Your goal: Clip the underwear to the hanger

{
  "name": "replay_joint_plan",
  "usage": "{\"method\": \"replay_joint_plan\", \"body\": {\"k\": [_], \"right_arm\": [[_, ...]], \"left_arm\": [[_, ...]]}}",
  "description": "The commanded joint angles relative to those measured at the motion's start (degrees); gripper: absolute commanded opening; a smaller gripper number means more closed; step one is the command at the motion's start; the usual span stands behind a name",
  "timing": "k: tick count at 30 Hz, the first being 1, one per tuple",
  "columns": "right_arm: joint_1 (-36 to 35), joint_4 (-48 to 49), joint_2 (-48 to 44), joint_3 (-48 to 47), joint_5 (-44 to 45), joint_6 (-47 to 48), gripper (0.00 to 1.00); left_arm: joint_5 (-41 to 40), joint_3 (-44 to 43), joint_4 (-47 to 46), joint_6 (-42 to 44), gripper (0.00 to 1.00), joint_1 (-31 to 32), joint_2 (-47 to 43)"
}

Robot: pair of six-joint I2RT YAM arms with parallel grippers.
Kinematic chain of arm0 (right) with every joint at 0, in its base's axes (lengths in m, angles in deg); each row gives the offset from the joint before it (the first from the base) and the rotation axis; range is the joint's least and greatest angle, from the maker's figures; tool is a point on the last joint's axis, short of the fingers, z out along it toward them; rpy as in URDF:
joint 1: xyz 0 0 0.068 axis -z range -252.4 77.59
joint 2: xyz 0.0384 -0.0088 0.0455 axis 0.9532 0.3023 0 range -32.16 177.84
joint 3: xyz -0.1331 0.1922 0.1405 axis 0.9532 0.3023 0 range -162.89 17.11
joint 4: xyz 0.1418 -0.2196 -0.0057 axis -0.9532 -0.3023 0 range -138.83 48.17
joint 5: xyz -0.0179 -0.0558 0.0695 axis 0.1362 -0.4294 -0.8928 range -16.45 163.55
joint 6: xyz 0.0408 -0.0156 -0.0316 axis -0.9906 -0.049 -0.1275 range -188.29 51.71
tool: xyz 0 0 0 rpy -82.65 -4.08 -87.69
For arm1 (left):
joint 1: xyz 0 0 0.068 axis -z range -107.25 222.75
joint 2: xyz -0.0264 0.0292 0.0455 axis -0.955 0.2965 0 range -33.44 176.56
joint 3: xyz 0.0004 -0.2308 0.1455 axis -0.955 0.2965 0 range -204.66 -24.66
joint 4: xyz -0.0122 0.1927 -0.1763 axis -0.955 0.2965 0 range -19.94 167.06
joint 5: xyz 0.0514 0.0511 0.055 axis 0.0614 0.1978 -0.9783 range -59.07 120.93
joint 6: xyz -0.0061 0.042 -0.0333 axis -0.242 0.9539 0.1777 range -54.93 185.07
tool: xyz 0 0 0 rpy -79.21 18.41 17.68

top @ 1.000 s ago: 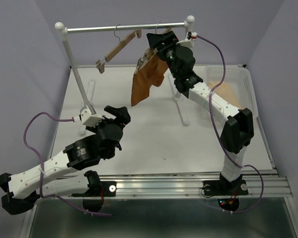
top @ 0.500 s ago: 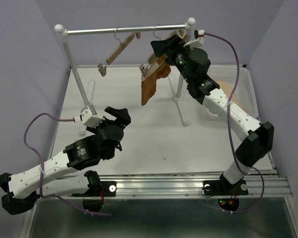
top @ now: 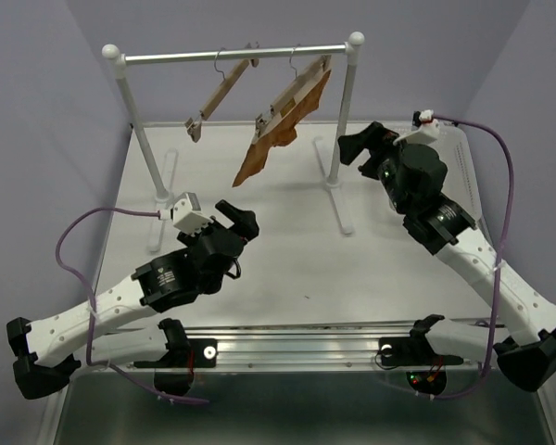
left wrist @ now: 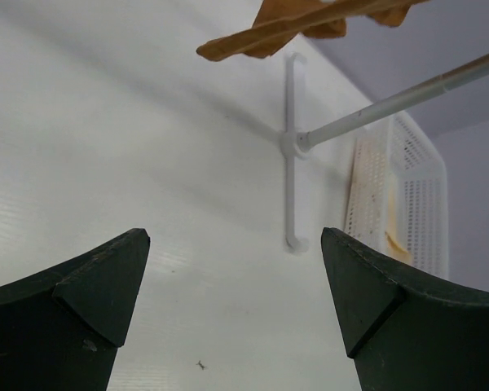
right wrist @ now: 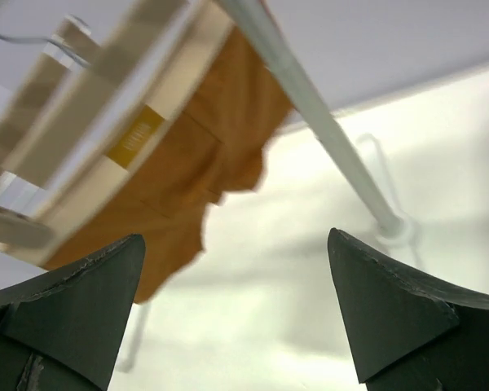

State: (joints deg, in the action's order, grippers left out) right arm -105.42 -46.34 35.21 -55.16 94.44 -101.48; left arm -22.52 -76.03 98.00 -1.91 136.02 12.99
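The rust-orange underwear [top: 271, 137] hangs tilted from the right-hand wooden hanger [top: 295, 91] on the rack rail [top: 236, 54]. It looks clipped along the bar, its lower corner drooping left. My right gripper [top: 360, 145] is open and empty, to the right of the underwear and clear of it. The right wrist view shows the hanger [right wrist: 106, 114] and the underwear [right wrist: 179, 195] above the open gripper [right wrist: 236, 293]. My left gripper [top: 241, 216] is open and empty, well above the table. The left wrist view shows the underwear's edge [left wrist: 301, 23] far beyond that gripper [left wrist: 236, 281].
A second, empty wooden hanger [top: 221, 93] hangs to the left on the same rail. The rack's posts [top: 345, 111] and feet [left wrist: 290, 155] stand on the white table. A white basket [left wrist: 403, 187] with a peach garment [left wrist: 395, 243] sits at the far right.
My right gripper has let go at the hanger and drawn back to the right and down. The underwear now swings free on the hanger. My left arm has shifted slightly right.
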Motion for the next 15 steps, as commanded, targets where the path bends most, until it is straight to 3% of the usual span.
{"method": "replay_joint_plan", "body": {"k": [1, 7, 15], "right_arm": [[0.1, -11.0, -5.9, 6.3, 8.1, 0.6, 1.00], [0.1, -16.5, -11.3, 19.4, 7.2, -3.1, 1.00], [0.1, -19.1, -11.8, 29.1, 6.0, -10.6, 1.00]], "left_arm": [[4.1, -0.7, 1.2, -0.7, 0.99, -2.1, 1.3], [11.9, 5.4, 0.3, -0.6, 0.99, -8.0, -3.9], [20.3, 9.5, 1.3, 0.4, 0.99, -16.3, -4.2]]}}
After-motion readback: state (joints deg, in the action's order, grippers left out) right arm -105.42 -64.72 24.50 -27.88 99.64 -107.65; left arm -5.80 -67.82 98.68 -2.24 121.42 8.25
